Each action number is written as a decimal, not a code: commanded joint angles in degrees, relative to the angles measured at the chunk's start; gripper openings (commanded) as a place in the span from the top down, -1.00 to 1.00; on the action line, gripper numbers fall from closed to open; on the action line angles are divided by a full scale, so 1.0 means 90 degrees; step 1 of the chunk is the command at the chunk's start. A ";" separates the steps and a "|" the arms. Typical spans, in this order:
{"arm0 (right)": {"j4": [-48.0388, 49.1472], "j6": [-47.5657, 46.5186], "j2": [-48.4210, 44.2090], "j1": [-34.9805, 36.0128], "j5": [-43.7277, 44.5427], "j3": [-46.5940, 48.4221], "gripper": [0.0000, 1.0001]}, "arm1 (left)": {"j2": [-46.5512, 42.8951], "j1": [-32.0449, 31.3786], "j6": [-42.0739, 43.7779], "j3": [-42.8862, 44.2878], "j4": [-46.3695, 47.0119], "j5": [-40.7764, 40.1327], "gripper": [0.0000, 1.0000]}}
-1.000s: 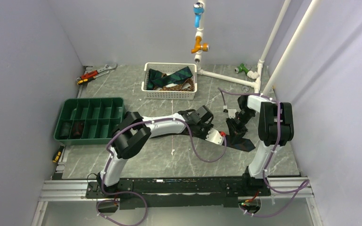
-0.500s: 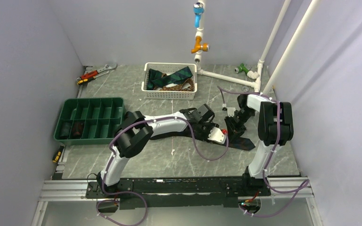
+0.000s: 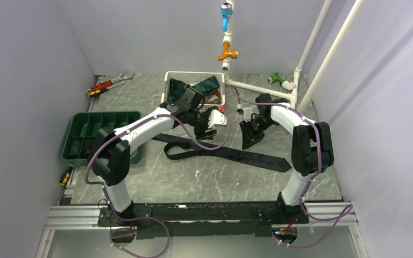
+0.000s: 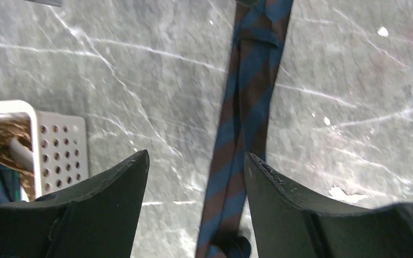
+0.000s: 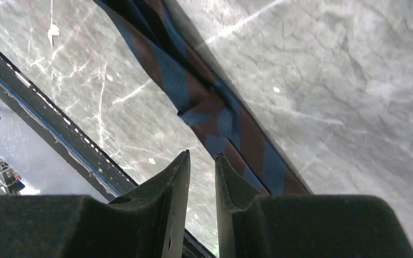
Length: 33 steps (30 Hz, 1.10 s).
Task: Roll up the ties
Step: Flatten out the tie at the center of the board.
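Striped tie point(image 3: 236, 154): one, flat on bench point(image 3: 193, 180). Left gripper point(image 4: 193, 166): released, jaws wide, above tie, near basket point(image 4: 59, 145). Right gripper point(image 5: 201, 161): narrowly parted, empty, above tie.

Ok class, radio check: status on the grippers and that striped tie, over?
Left gripper open, empty, above the striped tie. Right gripper barely open, empty. Tie laid out on the table, unrolled. Left arm's purple cable crosses over it.

Striped tie point(image 3: 236, 154), navy/brown diagonal bands: unrolled, flat on the table point(image 3: 220, 183), running left to right. Wide pointed end at right, narrow end doubled back in a V at left. More ties point(image 3: 207, 84), green-navy and brown patterned, heaped in white basket point(image 3: 193, 73) at back.
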 commanded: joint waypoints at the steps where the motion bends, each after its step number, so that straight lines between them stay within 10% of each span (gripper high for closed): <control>1: 0.0394 0.0317 0.0402 0.0164 -0.0058 0.0307 0.46 | -0.0322 0.0157 -0.0050 -0.0528 -0.0481 0.0259 -0.39; 33: 0.0504 0.0034 0.0516 0.0850 0.0826 -0.0070 0.39 | -0.1147 0.1417 -0.0430 -0.1329 -0.0380 0.0127 -0.42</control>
